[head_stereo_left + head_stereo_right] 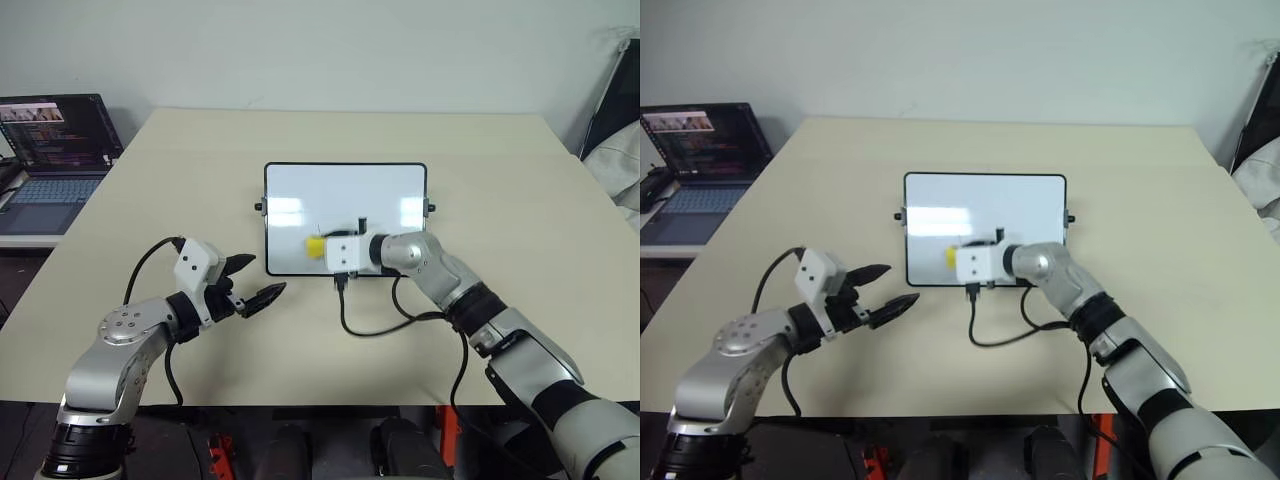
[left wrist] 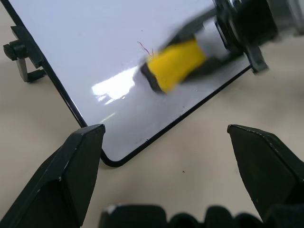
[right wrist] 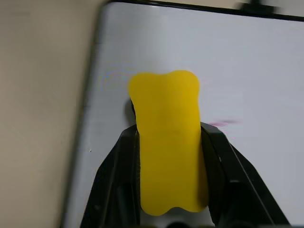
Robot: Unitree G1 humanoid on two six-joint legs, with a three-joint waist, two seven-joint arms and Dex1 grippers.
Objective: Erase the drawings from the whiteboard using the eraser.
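Beige table (image 1: 520, 200), laptop (image 1: 50, 150) off to the left. Whiteboard (image 1: 345, 190) stands mid-table. Right gripper (image 3: 168, 142) is clamped on the eraser (image 3: 167, 137), which sits over the board's lower-left area. Left gripper (image 1: 250, 282) hovers near the board's lower-left corner, jaws wide, empty. One faint red mark (image 2: 146, 48) shows just beside the eraser, and a pinkish streak (image 3: 223, 123) shows just beside it in the right wrist view. Suggest keeping the eraser's underside flat on the board, sweeping short overlapping strokes across that mark, light pressure so the board doesn't slide. Can't tell if other drawings remain.
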